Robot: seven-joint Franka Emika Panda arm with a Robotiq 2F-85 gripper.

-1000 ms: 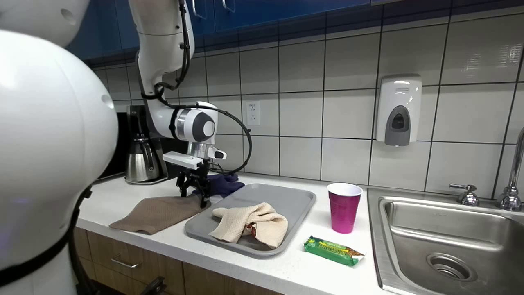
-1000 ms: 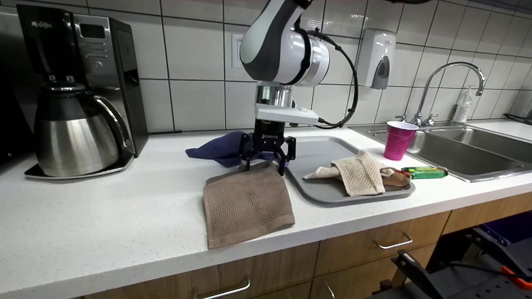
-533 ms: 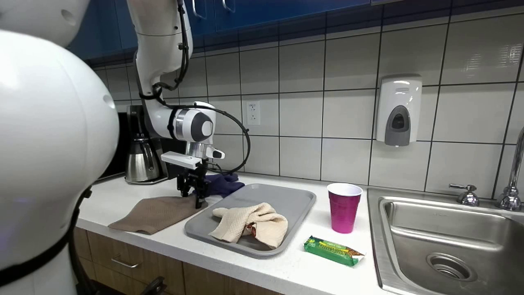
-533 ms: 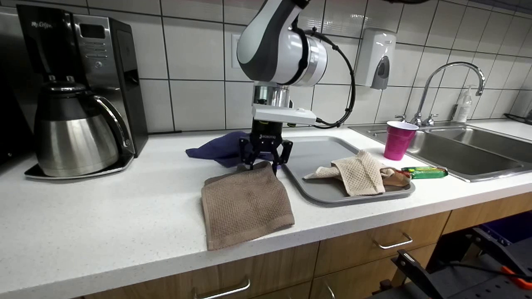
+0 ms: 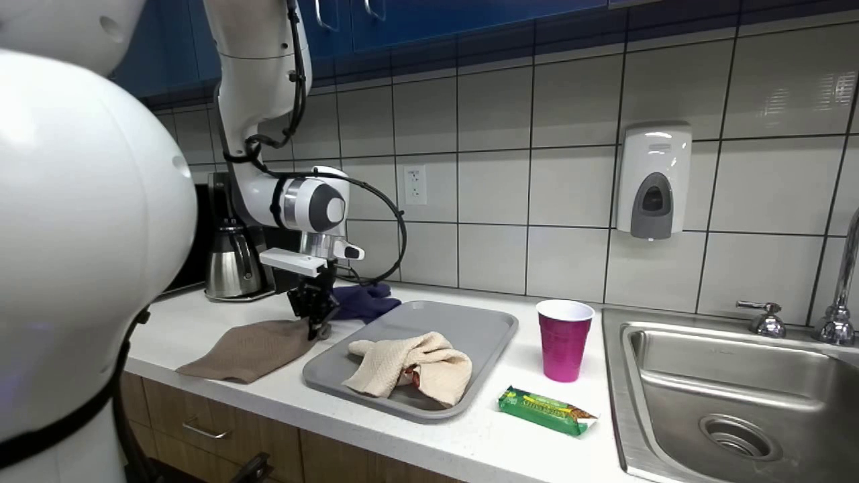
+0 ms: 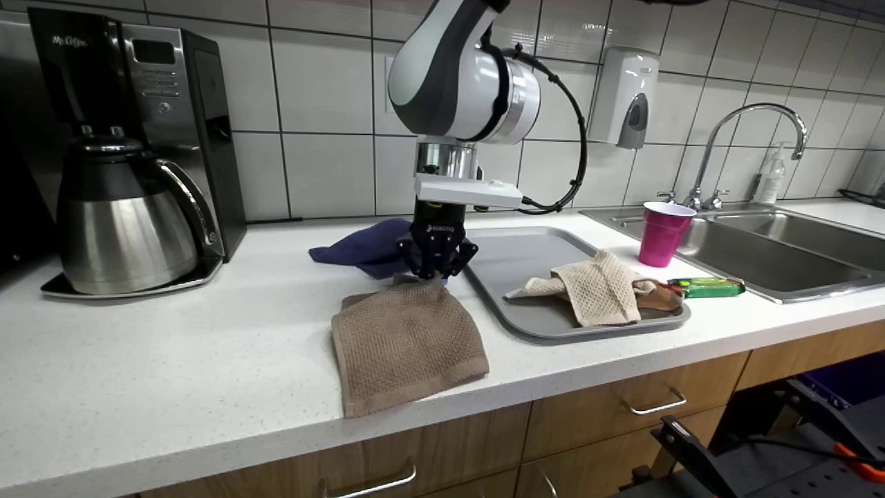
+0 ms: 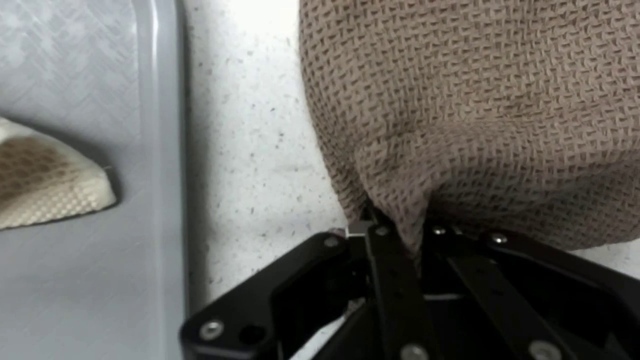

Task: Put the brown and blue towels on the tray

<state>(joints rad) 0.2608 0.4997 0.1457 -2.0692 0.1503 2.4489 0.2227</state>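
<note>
The brown towel [image 6: 408, 346] lies spread on the counter, close to the tray. My gripper [image 6: 434, 274] points down at its back edge, and in the wrist view the jaws are shut on a bunched fold of the brown towel [image 7: 475, 75]. Most of the cloth still rests flat. Behind the gripper is the crumpled blue towel [image 5: 366, 302], partly covered by the fingers in an exterior view. The grey tray [image 5: 470, 322] stands just beside the brown towel, with a narrow strip of counter between them in the wrist view.
A cream towel [image 5: 402, 365] is draped on the tray over something reddish-brown. Beyond the tray are a magenta cup [image 5: 566, 342], a green packet [image 5: 547, 410] and the sink [image 5: 725, 389]. A coffee maker [image 6: 131, 207] stands on the opposite side, below the tiled wall.
The jaws have gone from open to shut, gathering the brown towel's edge into a fold. The arm has shifted slightly away from the tray. The blue towel and tray have not moved.
</note>
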